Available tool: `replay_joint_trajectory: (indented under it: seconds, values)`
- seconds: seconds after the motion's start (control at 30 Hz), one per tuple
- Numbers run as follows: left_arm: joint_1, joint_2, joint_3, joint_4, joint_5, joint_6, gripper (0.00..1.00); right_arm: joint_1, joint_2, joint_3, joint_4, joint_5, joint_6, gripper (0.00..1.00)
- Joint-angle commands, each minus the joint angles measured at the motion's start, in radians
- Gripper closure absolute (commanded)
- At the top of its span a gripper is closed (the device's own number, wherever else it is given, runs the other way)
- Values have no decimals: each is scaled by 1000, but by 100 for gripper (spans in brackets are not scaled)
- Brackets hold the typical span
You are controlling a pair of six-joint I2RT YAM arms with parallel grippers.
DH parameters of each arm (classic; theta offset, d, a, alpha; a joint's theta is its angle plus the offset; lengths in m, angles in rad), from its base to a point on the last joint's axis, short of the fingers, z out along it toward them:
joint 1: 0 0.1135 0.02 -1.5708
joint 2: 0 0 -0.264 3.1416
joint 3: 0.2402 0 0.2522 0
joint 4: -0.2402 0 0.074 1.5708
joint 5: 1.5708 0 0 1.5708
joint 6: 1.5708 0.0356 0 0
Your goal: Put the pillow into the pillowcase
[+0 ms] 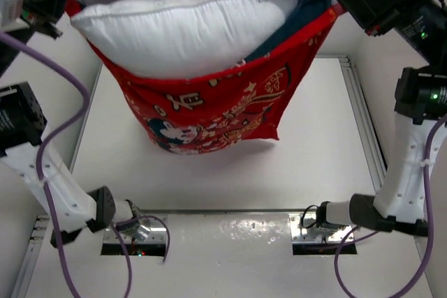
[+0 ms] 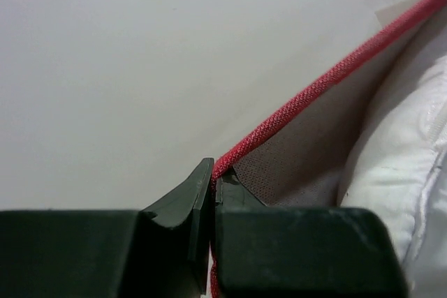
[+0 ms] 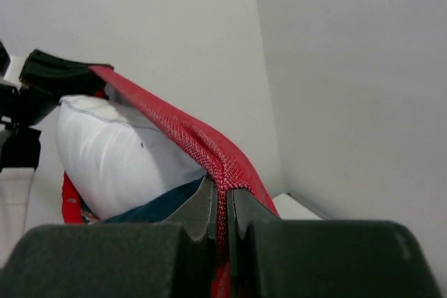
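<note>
Near the top edge, left gripper [image 2: 213, 181] and right gripper [image 3: 222, 192] pinch the case [image 1: 209, 113] mouth; the pillow [image 1: 181, 29] probably needs shaking deeper.

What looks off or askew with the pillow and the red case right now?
The pillow is only partly in: much of it bulges out of the mouth of the pillowcase, whose near edge sags beneath it while the far hem is stretched straight. It hangs lopsided above the table.

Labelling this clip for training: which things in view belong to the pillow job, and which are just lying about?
Job: pillow, pillowcase, left claw, right claw, both shut on its rim.
Just there: table, purple cable.
</note>
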Motion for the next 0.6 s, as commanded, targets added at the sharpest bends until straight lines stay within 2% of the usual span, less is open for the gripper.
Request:
replay_joint_trajectory:
  seconds: [0.0, 0.07, 0.13, 0.23, 0.3, 0.33, 0.37, 0.4, 0.43, 0.47, 0.57]
  values:
    - [-39, 373, 86, -411, -544, 266, 100, -76, 283, 163, -370, 296, -177, 100]
    - [-96, 442, 155, -532, -575, 366, 100, -55, 376, 255, -406, 213, -137, 100]
    - [-135, 414, 114, -554, -585, 403, 100, 11, 354, 233, -371, 238, -170, 100]
    - [-119, 280, 4, -395, -585, 336, 100, 47, 248, 136, -182, 271, -140, 100]
    - [-71, 189, -16, -263, -517, 259, 100, 41, 166, 79, 23, 211, -36, 100]
    - [-18, 152, -50, -208, -450, 186, 100, 35, 132, -2, 233, 187, 13, 100]
    - [2, 115, -79, -154, -425, 158, 100, 32, 98, -33, 308, 179, 51, 100]
    - [25, 33, -114, -61, -386, 139, 100, 30, 51, -50, 320, 176, 67, 100]
    - [31, 32, -114, -39, -386, 145, 100, 31, 33, -50, 320, 183, 38, 100]
    - [33, 38, -110, -29, -340, 150, 100, 42, 21, -51, 235, 192, -55, 100]
    - [28, 107, -101, -52, -345, 125, 100, 44, 27, -64, 64, 271, -160, 100]
